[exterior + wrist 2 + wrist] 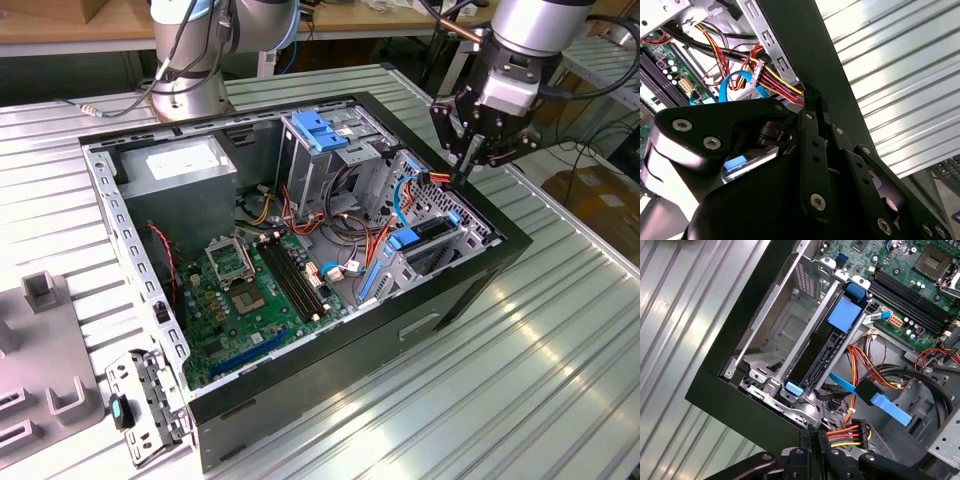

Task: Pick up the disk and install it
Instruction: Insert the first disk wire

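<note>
We see the gripper [468, 165], fingers closed on a power cable, above the case [470, 290] rim; the disk [832, 347] sits seated in its bay.

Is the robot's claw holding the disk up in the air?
No. In the first wrist view the disk sits down in its bay inside the computer case.

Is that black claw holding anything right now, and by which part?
It holds a power cable by its coloured wires. The claw hangs shut over the case's edge, beside the disk sitting in its bay.
</note>
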`<move>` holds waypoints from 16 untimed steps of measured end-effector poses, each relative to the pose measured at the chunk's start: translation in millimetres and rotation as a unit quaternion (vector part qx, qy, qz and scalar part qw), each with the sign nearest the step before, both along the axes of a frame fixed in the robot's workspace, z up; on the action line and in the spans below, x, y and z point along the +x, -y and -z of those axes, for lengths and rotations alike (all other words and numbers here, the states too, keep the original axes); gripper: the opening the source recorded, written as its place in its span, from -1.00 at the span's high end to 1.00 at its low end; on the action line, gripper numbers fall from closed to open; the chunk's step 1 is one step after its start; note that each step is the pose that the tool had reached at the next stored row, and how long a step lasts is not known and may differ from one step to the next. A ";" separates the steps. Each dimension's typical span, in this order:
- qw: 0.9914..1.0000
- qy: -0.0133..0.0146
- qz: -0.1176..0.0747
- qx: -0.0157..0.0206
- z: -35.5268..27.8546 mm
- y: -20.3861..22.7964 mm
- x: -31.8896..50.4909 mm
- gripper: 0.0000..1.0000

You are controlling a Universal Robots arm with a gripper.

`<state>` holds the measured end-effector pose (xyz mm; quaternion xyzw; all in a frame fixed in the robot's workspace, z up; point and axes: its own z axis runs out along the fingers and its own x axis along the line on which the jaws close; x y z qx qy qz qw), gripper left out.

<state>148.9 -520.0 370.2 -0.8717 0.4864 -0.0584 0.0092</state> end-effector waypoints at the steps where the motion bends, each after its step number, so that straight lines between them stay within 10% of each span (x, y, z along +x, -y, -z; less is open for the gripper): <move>1: 1.000 0.000 0.004 0.000 0.1 0.0 0.0 0.65; 7: 0.999 0.000 0.050 0.000 0.8 0.0 -0.1 0.65; 16: 0.998 0.000 0.065 0.000 0.9 0.0 -11.6 0.65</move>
